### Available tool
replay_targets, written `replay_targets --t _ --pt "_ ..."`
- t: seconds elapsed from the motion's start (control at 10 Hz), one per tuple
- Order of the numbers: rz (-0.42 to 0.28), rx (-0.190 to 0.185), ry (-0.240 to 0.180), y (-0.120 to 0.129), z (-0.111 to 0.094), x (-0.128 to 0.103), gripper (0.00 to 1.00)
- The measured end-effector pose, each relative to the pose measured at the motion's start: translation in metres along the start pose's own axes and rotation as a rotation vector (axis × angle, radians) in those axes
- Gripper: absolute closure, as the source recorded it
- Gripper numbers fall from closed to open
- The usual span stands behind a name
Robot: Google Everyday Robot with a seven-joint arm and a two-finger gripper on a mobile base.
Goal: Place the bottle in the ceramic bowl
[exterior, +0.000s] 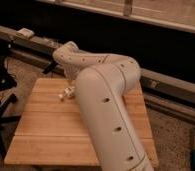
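While arm [107, 112] hides gripper, bottle [66, 93] lies below

**Obstructions noted in the camera view**

You cannot see the ceramic bowl: the robot's arm [108, 115] covers it. The gripper is hidden behind that arm, just above the bottle [66, 93], whose outline is blurred. The picture's lower edge cuts off the arm

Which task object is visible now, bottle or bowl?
The pale bottle, on the table with the gripper above it; the bowl is not in sight.
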Motion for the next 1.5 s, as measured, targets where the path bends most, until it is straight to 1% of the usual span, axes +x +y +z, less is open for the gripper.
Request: replay_targets --t 0.1,0.4,0.6,0.9,1.5 --pt "0.002 -0.005 0.002 0.007 0.008 -0.008 0.35" --pt "0.027 -0.032 0.007 0.016 0.019 -0.025 0.35" --pt "0.052 -0.049 0.009 0.015 0.025 -0.033 0.35" --pt "0.055 -0.061 0.012 0.024 0.033 -0.037 0.35" --pt "0.051 -0.037 0.055 0.027 0.05 -0.03 0.35"
